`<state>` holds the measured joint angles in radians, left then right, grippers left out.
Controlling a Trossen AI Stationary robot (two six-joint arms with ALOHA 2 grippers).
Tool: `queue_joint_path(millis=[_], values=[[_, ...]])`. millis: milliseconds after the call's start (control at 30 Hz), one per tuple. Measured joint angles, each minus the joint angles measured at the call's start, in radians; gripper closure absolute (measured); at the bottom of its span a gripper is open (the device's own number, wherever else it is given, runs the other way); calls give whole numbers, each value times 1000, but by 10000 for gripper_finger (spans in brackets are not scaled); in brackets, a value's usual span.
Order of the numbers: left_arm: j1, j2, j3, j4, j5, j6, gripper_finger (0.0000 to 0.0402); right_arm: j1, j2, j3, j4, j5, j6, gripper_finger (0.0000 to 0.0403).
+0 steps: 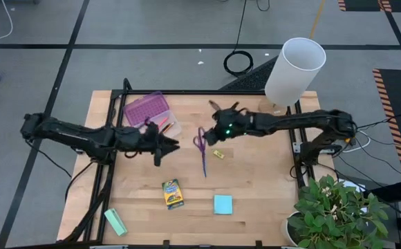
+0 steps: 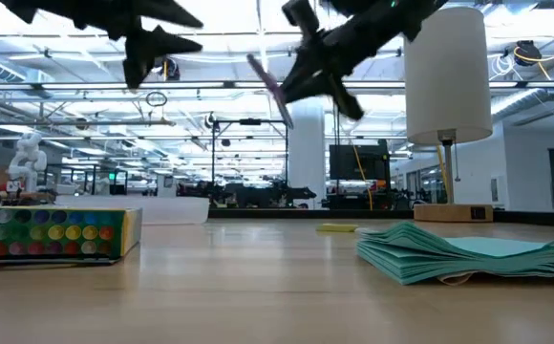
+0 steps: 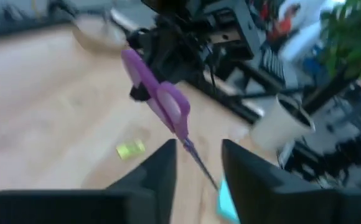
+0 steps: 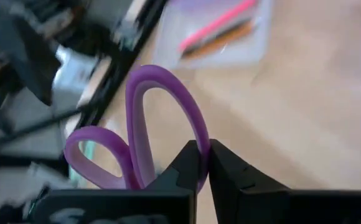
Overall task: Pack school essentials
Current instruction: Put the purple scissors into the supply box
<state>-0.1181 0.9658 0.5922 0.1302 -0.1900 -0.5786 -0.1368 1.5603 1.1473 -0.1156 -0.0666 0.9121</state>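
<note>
I've got the right gripper [image 4: 202,163] clamped on the purple scissors [image 1: 201,144], lifted mid-frame above the table [image 1: 256,180]; left gripper [image 3: 196,158] jaws apart, nothing held, just left of them

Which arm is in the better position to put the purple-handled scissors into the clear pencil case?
Probably the right. Its gripper is shut on the purple-handled scissors, held above the table. The left gripper is open and empty, though nearer the clear pencil case.
</note>
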Motion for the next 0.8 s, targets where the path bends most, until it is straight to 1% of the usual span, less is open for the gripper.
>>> queue_joint_path(millis=[133, 200, 300, 400, 500, 567, 700, 800], values=[[1, -52, 1, 43, -54, 56, 197, -6, -91, 0, -34, 181, 11, 391], [4, -49, 17, 59, -67, 104, 166, -6, -127, 0, -31, 264, 12, 391], [12, -16, 76, 54, -74, 202, 127, -6, -161, 0, -24, 376, 16, 391], [25, 50, 159, 40, -85, 305, 101, -6, -175, 0, -17, 442, 14, 391], [52, 136, 261, -18, -108, 372, 93, -6, -178, 0, -13, 484, 13, 391], [74, 195, 328, -70, -113, 406, 94, -1, -178, 0, -11, 487, 5, 391], [121, 298, 456, -139, -159, 436, 105, 13, -178, 0, -8, 517, -12, 391], [164, 361, 537, -174, -158, 452, 116, 20, -178, 0, -2, 538, -20, 391]])
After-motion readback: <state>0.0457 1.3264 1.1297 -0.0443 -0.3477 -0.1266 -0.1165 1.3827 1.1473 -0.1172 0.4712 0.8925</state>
